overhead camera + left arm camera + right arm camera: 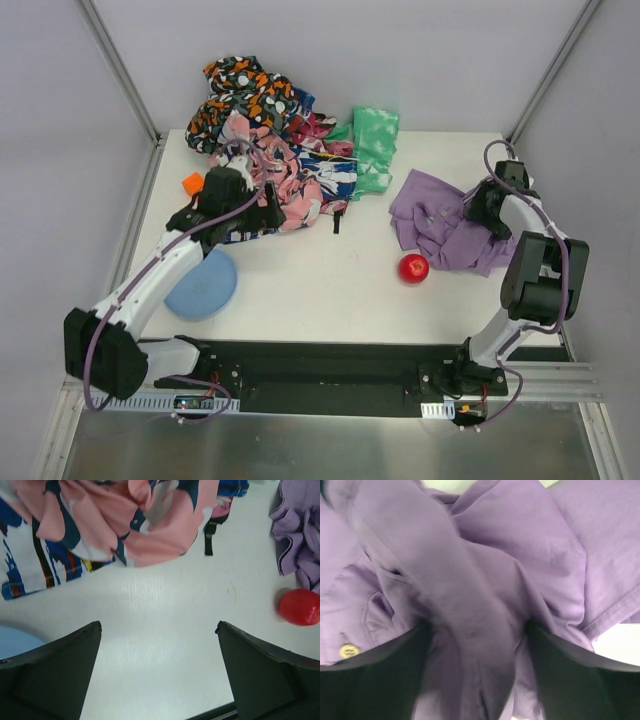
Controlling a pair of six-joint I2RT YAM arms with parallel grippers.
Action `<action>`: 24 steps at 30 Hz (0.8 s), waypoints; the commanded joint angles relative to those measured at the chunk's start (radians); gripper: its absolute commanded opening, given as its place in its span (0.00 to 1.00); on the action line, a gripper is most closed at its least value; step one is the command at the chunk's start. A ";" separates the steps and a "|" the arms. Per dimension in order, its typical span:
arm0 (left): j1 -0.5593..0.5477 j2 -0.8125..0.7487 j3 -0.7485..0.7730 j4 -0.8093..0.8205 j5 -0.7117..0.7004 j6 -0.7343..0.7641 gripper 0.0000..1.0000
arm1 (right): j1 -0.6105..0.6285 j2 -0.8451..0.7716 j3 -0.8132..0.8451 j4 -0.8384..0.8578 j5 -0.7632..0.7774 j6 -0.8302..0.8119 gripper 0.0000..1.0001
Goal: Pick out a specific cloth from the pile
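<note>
The lavender cloth lies crumpled on the table's right side, apart from the pile of patterned fabrics at the back left. My right gripper sits at the cloth's right edge. In the right wrist view its jaws stand apart, with a blurred fold of the cloth lying loose between the fingers and a small button showing at the left. My left gripper hovers at the near edge of the pile. It is open over bare table, with pink floral fabric just beyond its fingertips.
A red ball rests just in front of the cloth and is also in the left wrist view. A mint-green cloth lies right of the pile. A blue disc and an orange block sit at the left. A black strap trails from the pile.
</note>
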State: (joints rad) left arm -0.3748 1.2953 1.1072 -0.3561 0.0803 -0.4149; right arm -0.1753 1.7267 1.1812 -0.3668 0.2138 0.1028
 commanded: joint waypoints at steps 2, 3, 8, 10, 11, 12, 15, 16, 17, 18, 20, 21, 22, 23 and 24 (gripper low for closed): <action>-0.015 -0.220 -0.205 0.097 0.006 -0.081 0.99 | 0.013 -0.186 0.084 -0.148 -0.011 -0.075 0.95; -0.013 -0.243 -0.233 0.097 0.004 -0.082 0.99 | 0.016 -0.235 0.090 -0.170 -0.013 -0.087 0.96; -0.015 -0.330 -0.297 0.097 0.027 -0.099 0.99 | 0.019 -0.494 -0.009 -0.178 -0.036 -0.092 0.96; -0.015 -0.358 -0.306 0.098 0.042 -0.102 0.99 | 0.017 -0.577 -0.076 -0.173 -0.045 -0.091 0.96; -0.015 -0.373 -0.311 0.098 0.044 -0.104 0.99 | 0.017 -0.616 -0.112 -0.173 -0.037 -0.087 0.96; -0.013 -0.389 -0.317 0.097 0.045 -0.102 0.99 | 0.017 -0.643 -0.142 -0.175 -0.024 -0.084 0.96; -0.015 -0.441 -0.352 0.098 0.033 -0.113 0.99 | 0.017 -0.725 -0.201 -0.210 0.019 -0.046 0.96; -0.015 -0.452 -0.362 0.097 0.024 -0.117 0.99 | 0.017 -0.757 -0.230 -0.213 0.009 -0.035 0.96; -0.015 -0.465 -0.371 0.098 0.013 -0.120 0.99 | 0.017 -0.786 -0.265 -0.205 -0.005 -0.028 0.96; -0.015 -0.473 -0.379 0.097 0.004 -0.124 0.99 | 0.017 -0.832 -0.300 -0.186 -0.026 -0.022 0.96; -0.015 -0.488 -0.394 0.097 -0.005 -0.127 0.99 | 0.017 -0.903 -0.402 -0.115 -0.051 0.003 0.96; -0.015 -0.493 -0.398 0.098 -0.008 -0.130 0.99 | 0.019 -0.935 -0.452 -0.074 -0.059 0.009 0.96; -0.015 -0.498 -0.402 0.097 -0.011 -0.133 0.99 | 0.017 -0.963 -0.489 -0.039 -0.053 0.020 0.96; -0.015 -0.501 -0.403 0.097 -0.014 -0.134 0.99 | 0.019 -0.980 -0.514 -0.017 -0.041 0.032 0.96; -0.015 -0.502 -0.403 0.097 -0.016 -0.131 0.99 | 0.017 -0.996 -0.531 -0.005 -0.034 0.035 0.96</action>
State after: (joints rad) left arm -0.3809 0.8127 0.7174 -0.2863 0.0937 -0.5255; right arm -0.1593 0.8135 0.7170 -0.4934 0.1772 0.0830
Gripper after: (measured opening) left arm 0.990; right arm 0.955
